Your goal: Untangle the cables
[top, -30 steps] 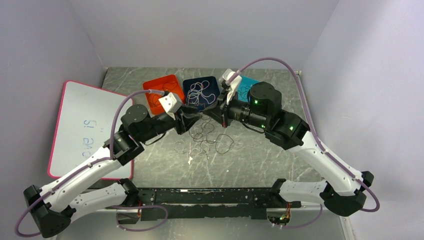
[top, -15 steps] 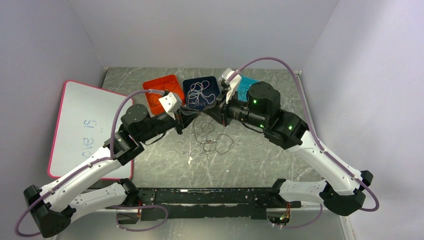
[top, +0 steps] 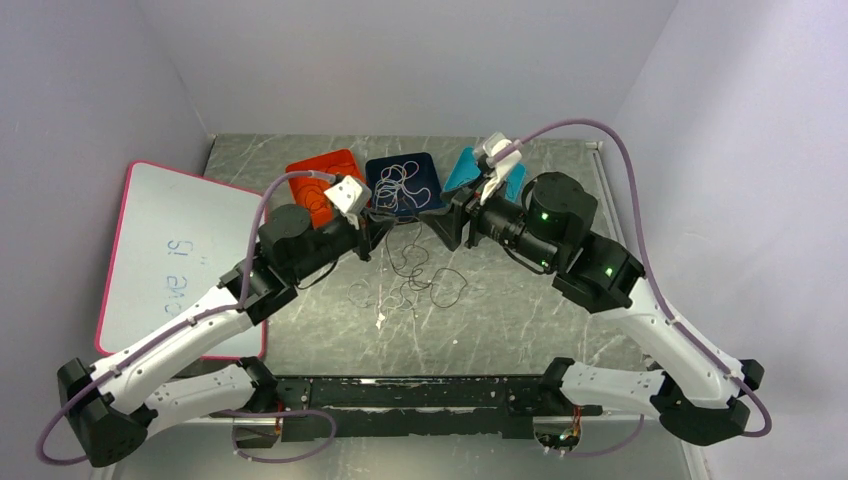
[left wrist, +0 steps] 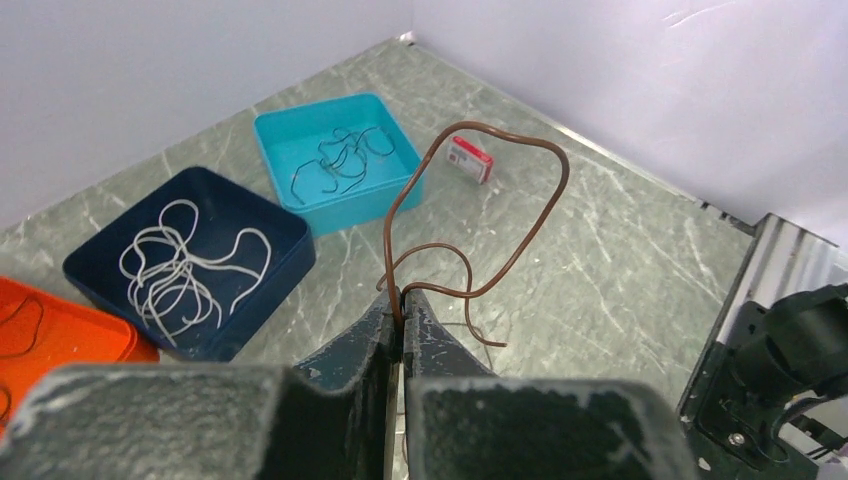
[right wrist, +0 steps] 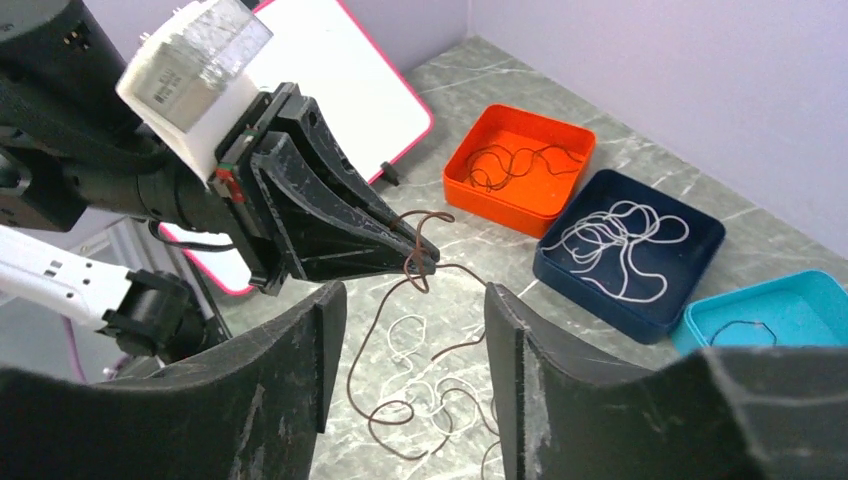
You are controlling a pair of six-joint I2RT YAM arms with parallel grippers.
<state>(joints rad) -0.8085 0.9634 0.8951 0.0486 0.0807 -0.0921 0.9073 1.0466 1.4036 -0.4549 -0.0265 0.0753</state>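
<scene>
One brownish-red cable (left wrist: 470,124) was up off the surface (top: 520,310), pinched between the closed fingers of the left gripper (left wrist: 402,300), its free length curling into a loop above the fingertips and trailing down toward the heap below. The right gripper (right wrist: 412,295) hung just opposite with its jaws wide apart, holding nothing, the raised strand lying between it and the left gripper's tip.

Part of the sorting looked done: the orange tray (right wrist: 490,205) held brownish-red cables (right wrist: 510,160), the navy tray (right wrist: 590,295) a bundle of white cables (left wrist: 190,270), and the teal tray (left wrist: 370,215) a few black ones (left wrist: 340,160). What remained was the loose pile (top: 415,285) of curly loops in the middle of the surface, dark and pale strands crossing one another – so I judged the job partly through, with the lifted cable not yet clearly free of that pile.

Room was tight at the back – the three trays sat in a row close to the far wall, directly behind both grippers. A whiteboard (top: 170,260) covered the left side and a small red-and-white box (left wrist: 468,160) lay beyond the teal tray. The open ground lay nearer the arm bases, in front of the pile
</scene>
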